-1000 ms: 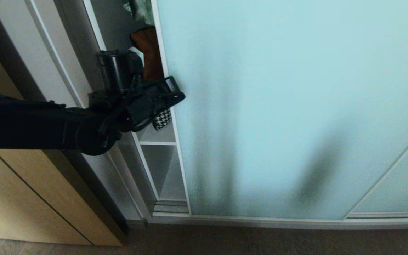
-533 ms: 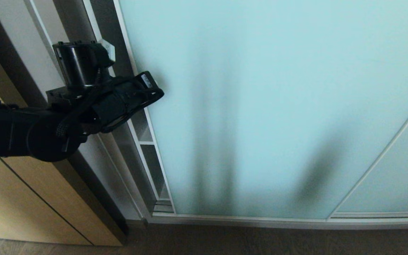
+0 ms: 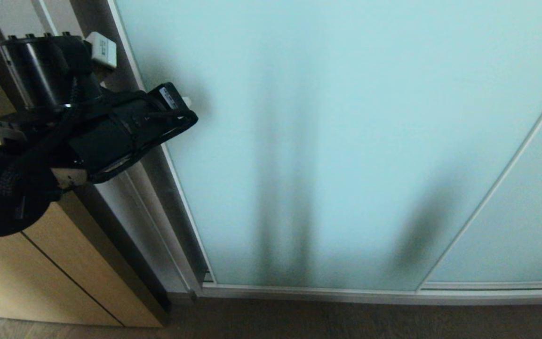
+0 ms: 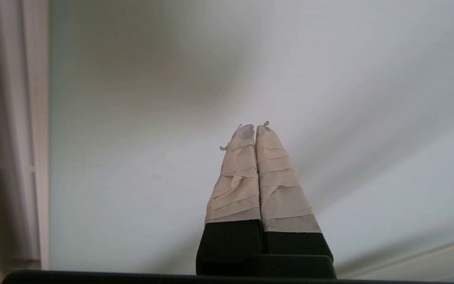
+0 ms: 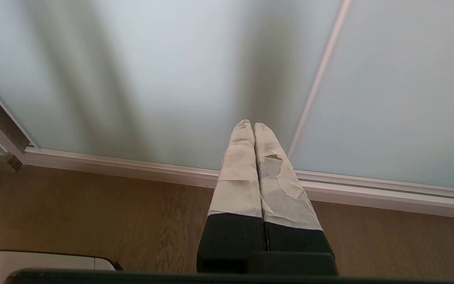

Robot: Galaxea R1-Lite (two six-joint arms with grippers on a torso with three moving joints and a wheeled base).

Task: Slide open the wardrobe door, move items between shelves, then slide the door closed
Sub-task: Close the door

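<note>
The sliding wardrobe door (image 3: 346,141), a pale aqua frosted-glass panel in a thin silver frame, spans almost the whole head view, and its left edge is still just short of the white wardrobe side. My left gripper (image 3: 185,100) is shut, its taped tips lying against the glass just inside that left edge. In the left wrist view the taped fingers (image 4: 235,177) press together with nothing between them, in front of the door (image 4: 152,138). My right gripper (image 5: 252,124) is shut and empty, low down, pointing at the door's foot. The items and the shelves are hidden behind the door.
A light wood-grain cabinet (image 3: 40,282) stands left of the white wardrobe side (image 3: 125,202). The silver bottom track (image 3: 346,294) runs along the brown wood floor (image 3: 299,320). A second glass panel (image 3: 525,226) overlaps at the lower right.
The door has slid left along with my left gripper. It now covers the gap where the shelves and a brown-and-houndstooth cushion showed. The right arm has not moved.
</note>
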